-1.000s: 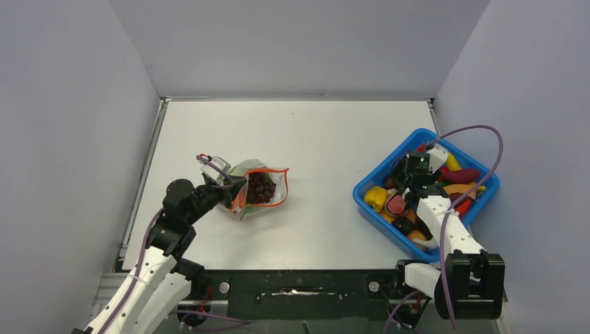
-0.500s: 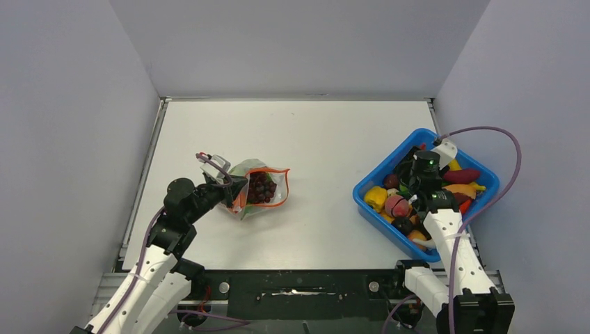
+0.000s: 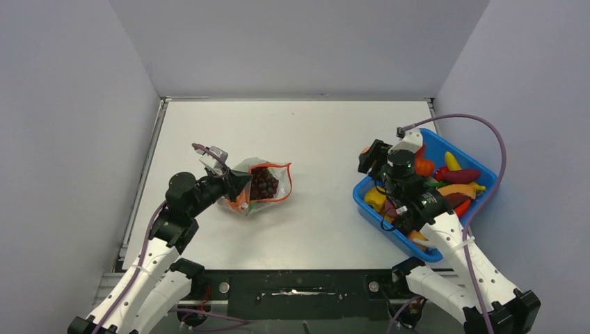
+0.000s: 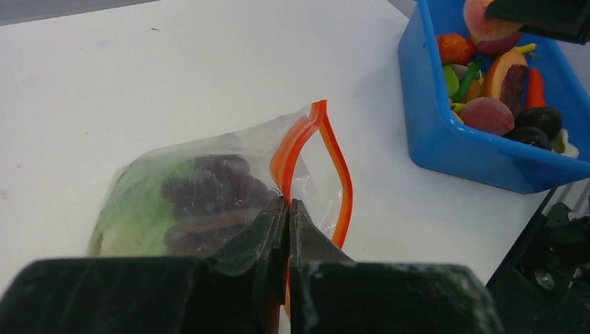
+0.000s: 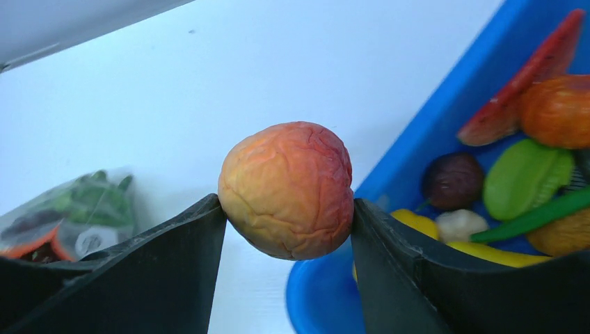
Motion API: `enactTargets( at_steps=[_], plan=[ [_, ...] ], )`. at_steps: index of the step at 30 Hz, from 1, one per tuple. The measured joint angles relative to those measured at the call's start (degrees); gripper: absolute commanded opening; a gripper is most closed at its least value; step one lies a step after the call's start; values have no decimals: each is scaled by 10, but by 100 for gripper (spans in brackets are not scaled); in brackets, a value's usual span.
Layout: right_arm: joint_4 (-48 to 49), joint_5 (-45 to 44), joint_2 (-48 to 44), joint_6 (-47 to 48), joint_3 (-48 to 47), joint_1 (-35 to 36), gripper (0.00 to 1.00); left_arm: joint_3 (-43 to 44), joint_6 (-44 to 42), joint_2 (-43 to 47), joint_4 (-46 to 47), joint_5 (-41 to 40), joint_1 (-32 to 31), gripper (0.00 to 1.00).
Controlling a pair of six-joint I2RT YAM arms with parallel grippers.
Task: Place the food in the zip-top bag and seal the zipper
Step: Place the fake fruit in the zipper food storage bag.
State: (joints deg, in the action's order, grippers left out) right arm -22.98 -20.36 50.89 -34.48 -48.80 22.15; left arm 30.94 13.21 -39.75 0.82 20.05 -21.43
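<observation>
On the left half of the table [image 3: 313,132] lies the zip-top bag [image 3: 261,186], its mouth gaping toward the right. Our left arm [image 3: 182,202] reaches it from the near left, and its jaws are clenched on the lip of the bag, pinching the plastic right at the zipper [image 4: 292,139]. From the left wrist view we see the orange-red strip split into two curved bands with an open gap between them. Inside the bag, the green lettuce leaf [image 4: 132,209] fills the closed end and the dark purple grapes [image 4: 209,188] sit just beside it, nearer the mouth.

Our right arm [image 3: 431,209] stretches over the blue bin [image 4: 445,146] on the right side of the table. Its jaws are grasping a round orange-red piece [image 5: 286,188] with a wrinkled skin, one finger pressed to each side of it. The piece hangs above the bin's left rim, well apart from the bag. The rest of the food lies in the bin, among it a yellow piece [image 3: 453,161] and a dark red piece [image 3: 460,175] toward the far right.
</observation>
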Motion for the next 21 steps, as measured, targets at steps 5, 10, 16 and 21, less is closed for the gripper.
enactTargets(
  at_steps=[5, 10, 16, 21],
  plan=[
    [19, -3, 21, -5, -14, 124, 54, 14, 39, -16, 23, 12, 0, 0],
    [64, -6, 59, -4, -38, 224, 55, 17, 71, -24, 43, 23, 0, 0],
    [125, 26, 128, -2, -63, 286, 56, 17, 76, -29, 39, 21, 0, 0],
    [170, 62, 190, -5, -75, 316, 57, 17, 80, -29, 37, 20, 0, 0]
  ],
)
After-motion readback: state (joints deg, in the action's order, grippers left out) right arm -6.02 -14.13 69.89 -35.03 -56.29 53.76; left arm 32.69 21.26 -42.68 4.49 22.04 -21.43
